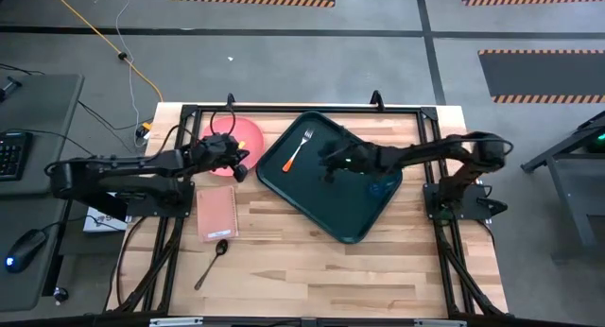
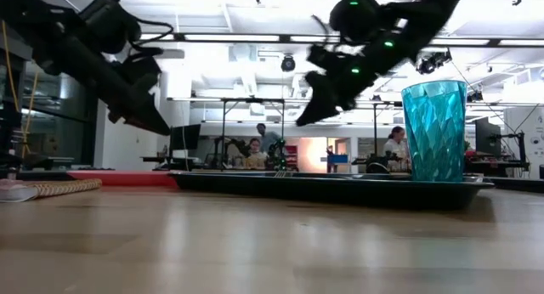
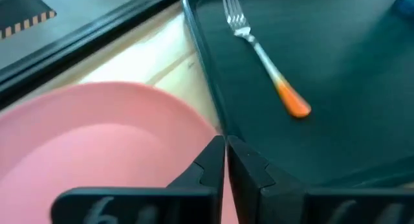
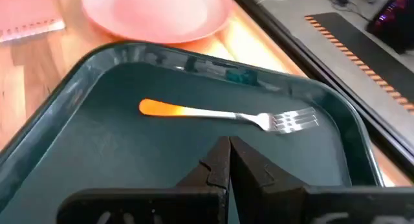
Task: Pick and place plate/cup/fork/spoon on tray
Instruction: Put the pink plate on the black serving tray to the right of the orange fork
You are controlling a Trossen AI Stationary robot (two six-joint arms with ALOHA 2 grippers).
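Observation:
The dark green tray (image 1: pixel 352 218) lies skewed at the table's middle. On it lie the orange-handled fork (image 1: pixel 300 149), tines toward the far edge, and the teal cup (image 1: pixel 379 187), which stands upright in the low view (image 2: pixel 433 132). The pink plate (image 1: pixel 248 134) rests flat on the table just left of the tray. The dark spoon (image 1: pixel 212 262) lies on the wood near the front left. My left gripper (image 1: pixel 244 168) is shut and empty above the plate's rim (image 3: pixel 129 140) beside the tray. My right gripper (image 1: pixel 328 166) is shut and empty above the tray, near the fork (image 4: pixel 220 114).
A pink rectangular slab (image 1: pixel 216 212) lies on the table left of the tray, between the plate and the spoon. Bare wood stretches along the near edge. A black frame rail runs along the table's far edge (image 1: pixel 302 108). People sit in the room behind (image 2: pixel 255 154).

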